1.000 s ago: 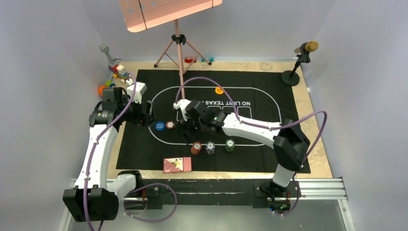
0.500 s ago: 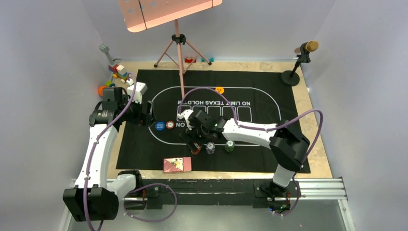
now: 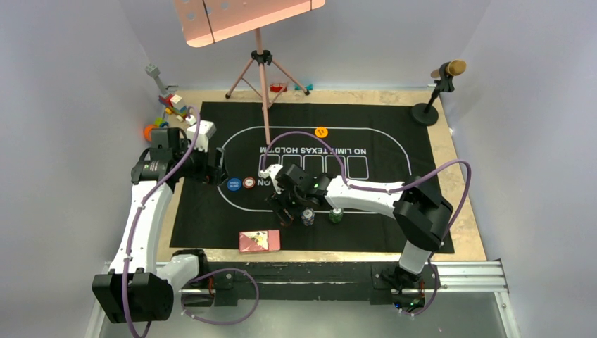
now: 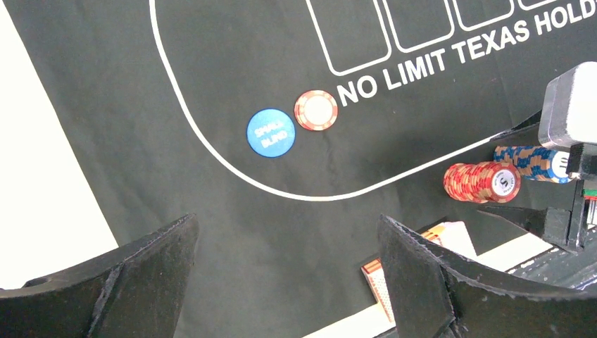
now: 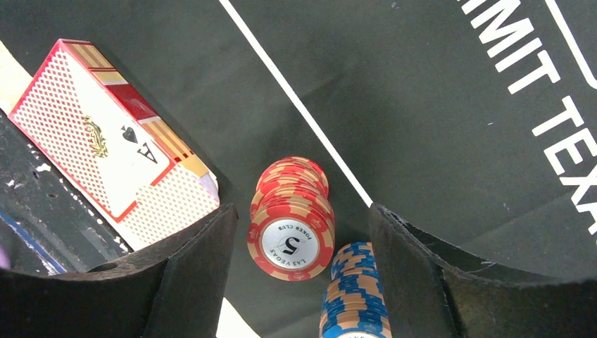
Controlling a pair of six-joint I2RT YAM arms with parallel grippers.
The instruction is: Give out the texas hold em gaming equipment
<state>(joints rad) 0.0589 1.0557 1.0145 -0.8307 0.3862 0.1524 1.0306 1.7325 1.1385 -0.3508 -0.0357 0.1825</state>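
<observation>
Right end effector (image 5: pixel 301 215): fingers part-way open, one on each side of the red chip stack (image 5: pixel 290 225). A gap shows on both sides, so nothing is held. The stack stands on the black mat (image 5: pixel 422 105), just near of the white oval line, and its chips sit unevenly.

Adjacent items: the blue chip stack (image 5: pixel 355 289) stands just right of the red stack, close to the right finger. The card box (image 5: pixel 105 141) lies flat to the near left, beside the left finger. The green stack (image 3: pixel 336 213) is further right.

Left end effector (image 4: pixel 287 229): fingers wide apart, empty, hovering over the left part of the mat. The blue small-blind disc (image 4: pixel 270 132) and a single red chip (image 4: pixel 315 110) lie touching or nearly so inside the oval. The orange disc (image 3: pixel 321 132) lies at the far side. The counter (image 3: pixel 352 97) carries the mat.

Hazards, as judged:
- Closing off-centre may push the red stack sideways into the blue stack and topple both
- Gripping only the upper chips may leave the lower ones behind or shear the stack apart
- The right finger may catch the blue stack on closing
- The left finger may snag the card box if the end effector sits too low
</observation>
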